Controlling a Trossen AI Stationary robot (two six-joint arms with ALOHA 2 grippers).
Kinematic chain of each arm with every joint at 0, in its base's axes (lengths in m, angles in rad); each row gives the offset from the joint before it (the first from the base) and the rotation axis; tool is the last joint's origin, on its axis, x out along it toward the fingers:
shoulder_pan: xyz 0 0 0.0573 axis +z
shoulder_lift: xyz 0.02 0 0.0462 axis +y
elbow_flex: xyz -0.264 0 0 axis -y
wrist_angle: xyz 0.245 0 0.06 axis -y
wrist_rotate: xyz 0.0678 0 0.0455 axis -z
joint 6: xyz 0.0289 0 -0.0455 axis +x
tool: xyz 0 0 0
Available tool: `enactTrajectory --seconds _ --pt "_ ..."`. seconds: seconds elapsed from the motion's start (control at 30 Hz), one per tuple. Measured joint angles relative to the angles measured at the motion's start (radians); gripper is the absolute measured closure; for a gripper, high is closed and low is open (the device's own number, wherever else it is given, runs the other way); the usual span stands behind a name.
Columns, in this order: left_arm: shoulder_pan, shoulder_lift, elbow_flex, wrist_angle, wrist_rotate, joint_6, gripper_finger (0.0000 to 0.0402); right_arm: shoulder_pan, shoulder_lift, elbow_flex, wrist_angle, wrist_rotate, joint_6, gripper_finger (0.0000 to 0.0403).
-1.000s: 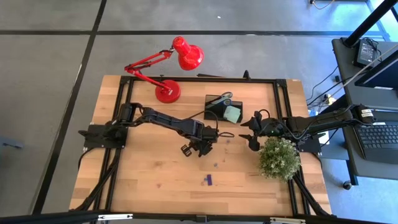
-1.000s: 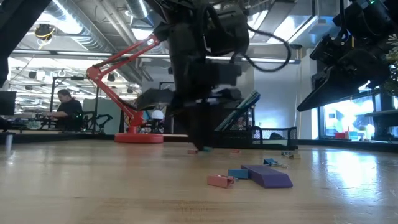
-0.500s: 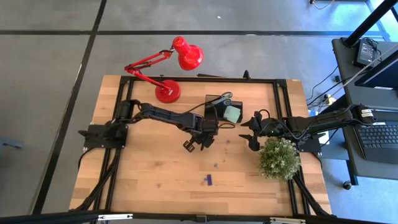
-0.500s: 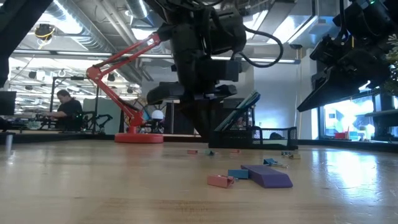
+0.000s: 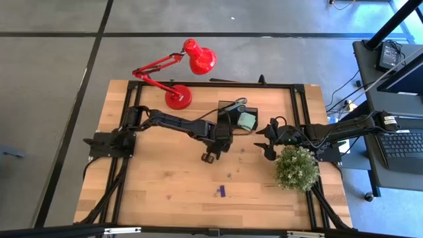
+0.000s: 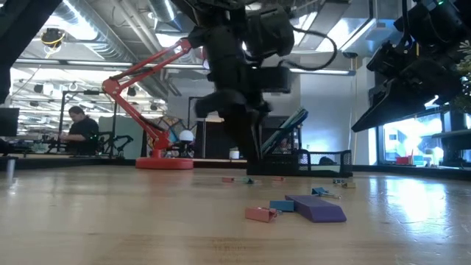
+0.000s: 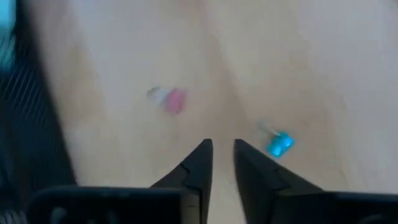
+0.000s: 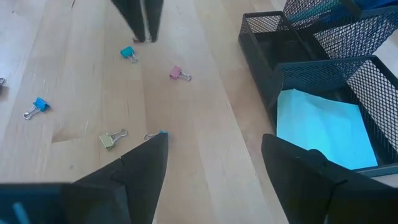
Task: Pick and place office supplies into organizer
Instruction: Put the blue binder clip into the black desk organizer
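The black mesh organizer [image 5: 232, 118] stands at the table's far middle and holds the pale green sticky-note pad [image 5: 246, 121] and the scissors [image 5: 236, 104]. It also shows in the right wrist view [image 8: 311, 62], with the pad [image 8: 320, 127] in its near compartment. My left gripper [image 5: 210, 157] points down just near-left of the organizer, over small binder clips: a blue one [image 7: 279, 144] and a pink one [image 7: 173, 99]. Its fingers [image 7: 222, 152] stand a narrow slit apart with nothing seen between them. My right gripper [image 8: 214, 155] [image 5: 267, 141] is wide open and empty, right of the organizer.
More binder clips lie on the wood: blue [image 8: 37, 104], yellowish [image 8: 112, 140], pink [image 8: 179, 74]. A purple piece [image 6: 316, 208] and a pink clip [image 6: 259, 213] lie toward the near edge. The red lamp [image 5: 178, 96] stands at the far left, the green plant [image 5: 296, 168] at the right.
My left gripper has gone a little toward the table's far edge and right, nearer the organizer, and has turned about its wrist. Its fingertips stand very slightly farther apart than a second ago.
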Motion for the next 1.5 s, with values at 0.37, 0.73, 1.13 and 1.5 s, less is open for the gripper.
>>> enactTrajectory --seconds 0.37,0.73,1.13,1.5 --pt "-0.008 -0.007 0.000 -0.009 0.144 -0.428 0.0260 0.000 0.000 0.000 0.000 0.000 -0.024 0.0140" --pt "-0.061 -0.007 0.009 -0.019 0.002 -0.683 0.0245 0.000 0.000 0.000 -0.006 0.001 -0.048 0.0140" --pt "-0.060 0.019 0.017 -0.042 0.004 -0.799 0.0253 0.000 0.000 0.000 -0.007 0.001 -0.073 0.0140" --pt "-0.061 0.062 0.018 -0.066 -0.008 -0.802 0.0254 0.000 0.000 0.000 -0.004 0.001 -0.068 0.0140"
